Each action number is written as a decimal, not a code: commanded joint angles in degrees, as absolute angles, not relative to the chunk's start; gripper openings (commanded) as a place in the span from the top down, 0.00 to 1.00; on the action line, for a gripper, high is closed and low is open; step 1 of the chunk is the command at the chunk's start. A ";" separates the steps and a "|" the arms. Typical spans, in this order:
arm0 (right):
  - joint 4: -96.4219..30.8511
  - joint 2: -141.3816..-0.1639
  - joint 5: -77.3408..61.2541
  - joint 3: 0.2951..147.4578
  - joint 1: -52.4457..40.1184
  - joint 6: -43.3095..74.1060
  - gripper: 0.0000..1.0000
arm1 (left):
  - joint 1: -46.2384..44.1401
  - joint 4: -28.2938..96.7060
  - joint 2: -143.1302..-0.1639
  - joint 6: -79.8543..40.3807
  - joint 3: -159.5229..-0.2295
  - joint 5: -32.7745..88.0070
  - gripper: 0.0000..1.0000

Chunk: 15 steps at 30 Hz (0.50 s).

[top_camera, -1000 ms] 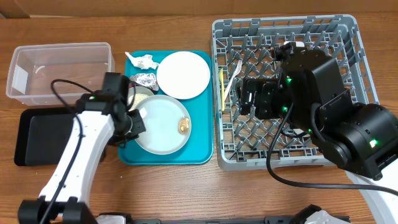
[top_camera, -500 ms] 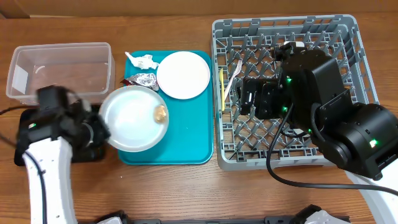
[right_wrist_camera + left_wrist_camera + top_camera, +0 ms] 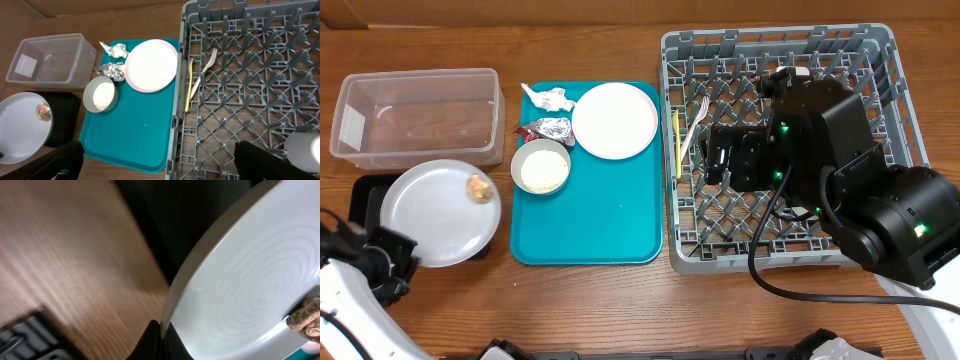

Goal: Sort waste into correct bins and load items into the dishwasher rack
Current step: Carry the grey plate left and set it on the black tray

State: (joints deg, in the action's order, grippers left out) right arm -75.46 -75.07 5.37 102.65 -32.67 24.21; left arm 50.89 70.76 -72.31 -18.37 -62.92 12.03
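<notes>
Holding brown lump (image 3: 478,188), plate (image 3: 428,218) over black tray (image 3: 362,188)

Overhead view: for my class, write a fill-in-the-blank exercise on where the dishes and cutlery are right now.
The plate in the left gripper carries a small ____ food lump. The bowl of rice stands on the ____ tray. The yellow knife and white fork lie in the grey ____.
Missing words: brown, teal, rack.
</notes>
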 commanded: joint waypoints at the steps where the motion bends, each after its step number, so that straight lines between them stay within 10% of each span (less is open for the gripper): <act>1: -75.16 -74.91 5.98 103.20 -32.51 24.49 0.00 | 52.84 71.22 -71.46 -26.02 -62.39 2.72 0.96; 15: -75.13 -74.91 5.96 103.20 -32.51 24.47 0.00 | 51.90 71.94 -71.46 -45.45 -62.41 -21.78 0.96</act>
